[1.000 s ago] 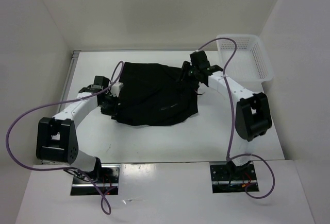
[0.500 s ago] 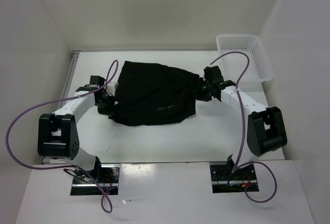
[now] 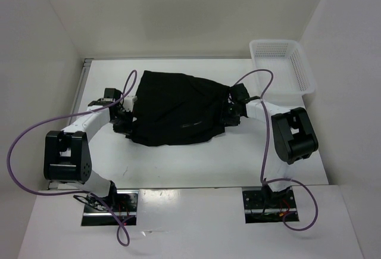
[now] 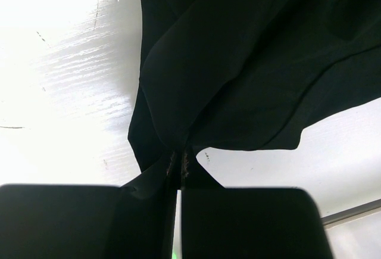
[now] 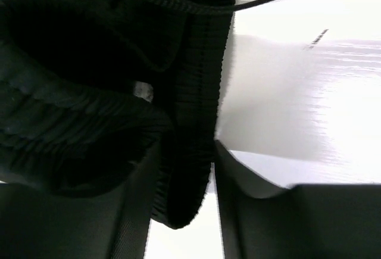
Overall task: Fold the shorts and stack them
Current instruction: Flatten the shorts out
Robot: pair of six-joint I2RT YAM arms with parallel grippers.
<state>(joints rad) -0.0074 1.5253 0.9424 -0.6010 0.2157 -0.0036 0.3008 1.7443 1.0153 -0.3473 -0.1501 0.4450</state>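
Note:
The black shorts lie spread in the middle of the white table, with a small white logo mark near the front. At their left edge my left gripper is shut, and the left wrist view shows a fold of the fabric pinched between its tips. My right gripper is at the right edge. In the right wrist view the ribbed waistband hangs between its fingers. The jaws stand apart, and a thin gap shows beside the right finger.
A white mesh basket stands at the back right corner of the table. A black drawstring crosses the top of the right wrist view. Purple cables loop above both arms. White walls close in the table on three sides.
My right gripper has come from the shorts' back right corner forward to the middle of their right edge. The shorts now lie flatter and wider. The left gripper shifted slightly left, still holding.

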